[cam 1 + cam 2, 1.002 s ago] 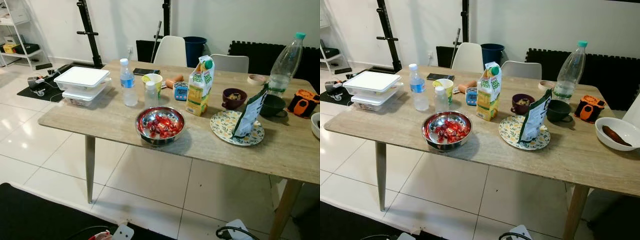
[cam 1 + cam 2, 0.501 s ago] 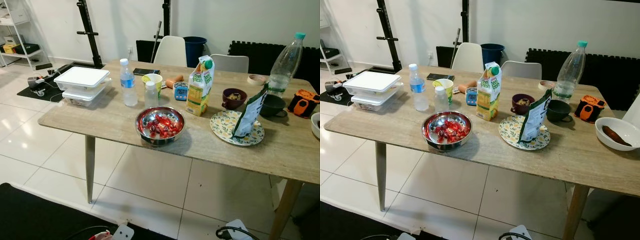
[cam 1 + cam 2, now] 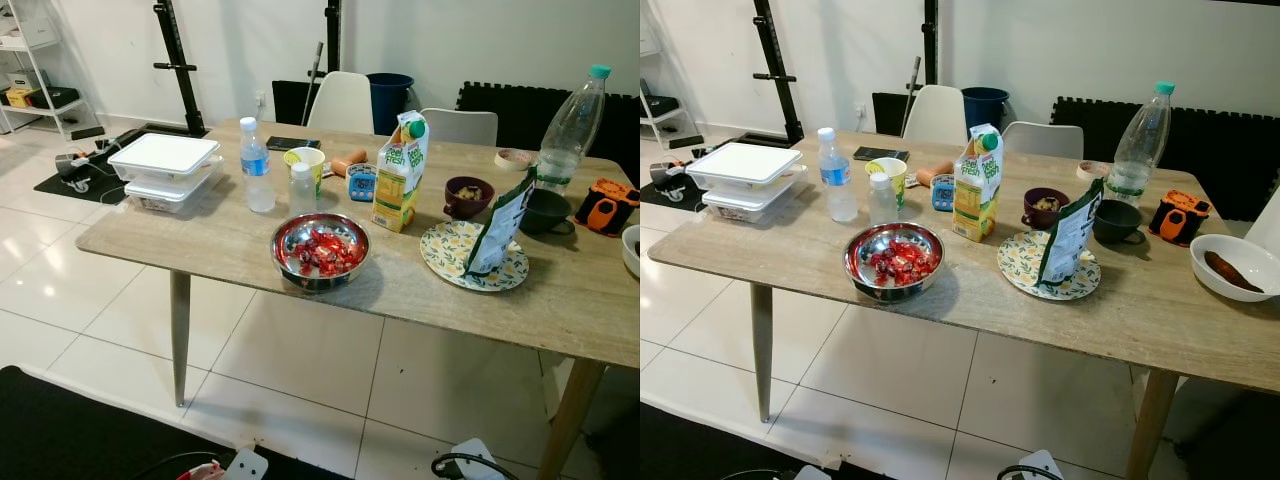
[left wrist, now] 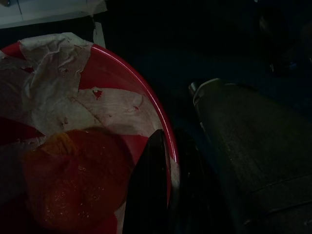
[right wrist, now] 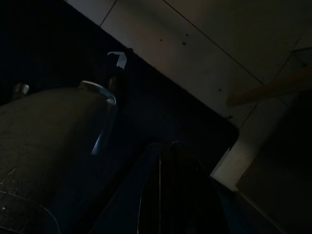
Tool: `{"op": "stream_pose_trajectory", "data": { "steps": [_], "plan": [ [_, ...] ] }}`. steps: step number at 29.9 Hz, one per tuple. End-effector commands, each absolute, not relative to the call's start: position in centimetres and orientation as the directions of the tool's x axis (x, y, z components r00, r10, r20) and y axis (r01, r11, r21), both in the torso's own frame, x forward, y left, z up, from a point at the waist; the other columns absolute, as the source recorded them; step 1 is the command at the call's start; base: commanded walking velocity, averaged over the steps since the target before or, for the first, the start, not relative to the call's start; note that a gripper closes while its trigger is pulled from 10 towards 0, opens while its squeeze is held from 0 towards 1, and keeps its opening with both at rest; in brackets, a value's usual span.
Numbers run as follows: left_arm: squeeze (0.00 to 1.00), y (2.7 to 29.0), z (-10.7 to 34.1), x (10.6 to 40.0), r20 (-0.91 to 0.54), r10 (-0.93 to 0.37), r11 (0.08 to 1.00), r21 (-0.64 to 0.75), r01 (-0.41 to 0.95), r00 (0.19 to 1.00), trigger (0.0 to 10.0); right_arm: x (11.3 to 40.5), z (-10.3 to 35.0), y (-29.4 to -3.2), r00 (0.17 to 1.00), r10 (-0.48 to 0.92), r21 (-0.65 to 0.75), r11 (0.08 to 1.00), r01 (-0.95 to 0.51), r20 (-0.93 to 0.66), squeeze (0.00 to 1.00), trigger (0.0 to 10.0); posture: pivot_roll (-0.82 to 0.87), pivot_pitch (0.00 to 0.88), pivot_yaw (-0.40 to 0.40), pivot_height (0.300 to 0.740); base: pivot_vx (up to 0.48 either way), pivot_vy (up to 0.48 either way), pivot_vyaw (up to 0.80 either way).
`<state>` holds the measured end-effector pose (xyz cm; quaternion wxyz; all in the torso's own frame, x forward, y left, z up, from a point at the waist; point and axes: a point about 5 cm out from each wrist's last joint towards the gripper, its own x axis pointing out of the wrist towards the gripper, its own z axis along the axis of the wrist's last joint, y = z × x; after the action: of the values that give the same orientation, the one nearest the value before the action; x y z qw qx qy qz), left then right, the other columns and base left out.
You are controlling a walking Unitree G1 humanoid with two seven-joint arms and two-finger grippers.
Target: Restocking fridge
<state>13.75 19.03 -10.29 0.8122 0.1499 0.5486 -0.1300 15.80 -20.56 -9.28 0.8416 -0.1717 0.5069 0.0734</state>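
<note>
Left gripper (image 4: 161,195) state unclear, beside red bowl (image 4: 122,73) | juice carton (image 3: 400,172) upright | right gripper (image 5: 170,195) closed

White bowl (image 3: 632,250) cut off at the frame's right edge.

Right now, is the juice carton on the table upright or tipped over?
Upright. The juice carton stands on its base on the table, green cap at the top, behind the steel bowl.

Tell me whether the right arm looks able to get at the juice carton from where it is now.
Probably not yet. The right gripper hangs low over the dark mat and floor tiles, while the juice carton stands mid-table behind the steel bowl. The table edge looks some way ahead, so stepping closer seems needed.
</note>
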Motion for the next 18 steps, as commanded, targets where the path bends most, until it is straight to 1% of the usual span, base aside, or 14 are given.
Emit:
{"op": "stream_pose_trajectory", "data": {
  "steps": [1,18],
  "plan": [
    [0.0,18.77,-10.48,13.3,-0.936,-0.051,0.918,0.094,0.385,0.349,10.0,15.56,-9.36,-20.82,0.462,-0.058,-0.219,0.927,-0.304,-0.885,0.0,10.0,-0.07,0.0,-0.008,0.74,0.0,0.0,0.0],
    [0.0,18.8,-10.46,13.34,-0.935,-0.05,0.919,0.095,0.383,0.351,10.0,15.63,-9.34,-20.73,0.463,-0.057,-0.218,0.928,-0.302,-0.884,0.0,10.0,-0.07,0.0,-0.007,0.74,0.0,0.0,0.0]
  ]
}}
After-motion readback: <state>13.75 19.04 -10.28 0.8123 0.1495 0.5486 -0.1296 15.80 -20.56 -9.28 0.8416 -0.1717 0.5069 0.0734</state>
